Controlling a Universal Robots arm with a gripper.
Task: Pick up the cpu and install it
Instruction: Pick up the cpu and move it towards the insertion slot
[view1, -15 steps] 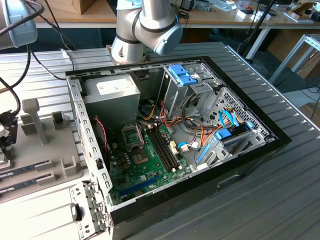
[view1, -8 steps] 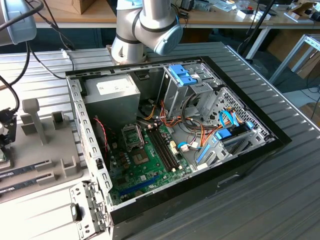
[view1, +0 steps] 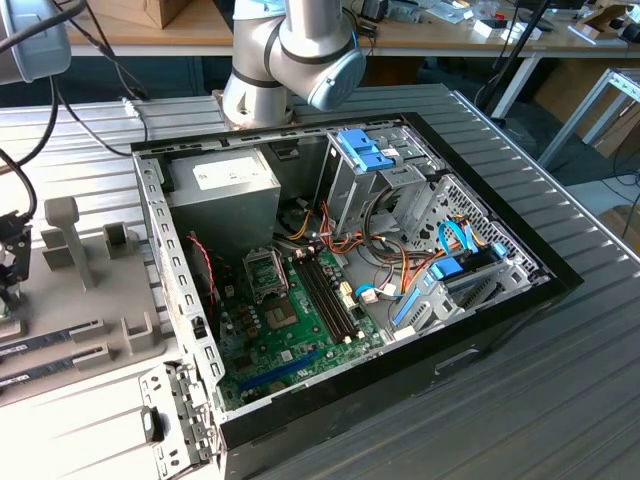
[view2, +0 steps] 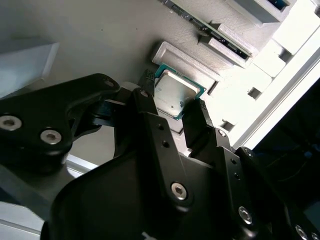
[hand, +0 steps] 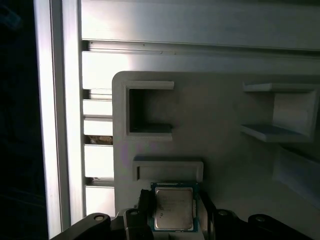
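Note:
The cpu (view2: 173, 91), a small square chip with a silver top and green rim, lies flat against the grey holder tray (view2: 100, 40) beside a raised ridge (view2: 187, 60). My gripper (view2: 174, 102) straddles it, one black finger against each of two opposite edges, so it looks shut on the chip. In the first wrist view the cpu (hand: 173, 207) sits between the same fingertips (hand: 145, 202), just off a ridge of the tray (hand: 225, 150). In the exterior view the gripper (view1: 8, 262) hangs over the tray (view1: 120, 345) at that view's left. The open metal socket frame (view1: 265, 272) stands on the green motherboard (view1: 285, 335).
The open computer case (view1: 340, 300) fills the middle, with a grey power-supply box (view1: 225, 190), blue drive brackets (view1: 365, 150) and loose cables (view1: 400, 270). Long memory sticks (view1: 50, 340) lie on the tray. The arm's base (view1: 285, 60) stands behind the case on the ribbed table (view1: 560, 380).

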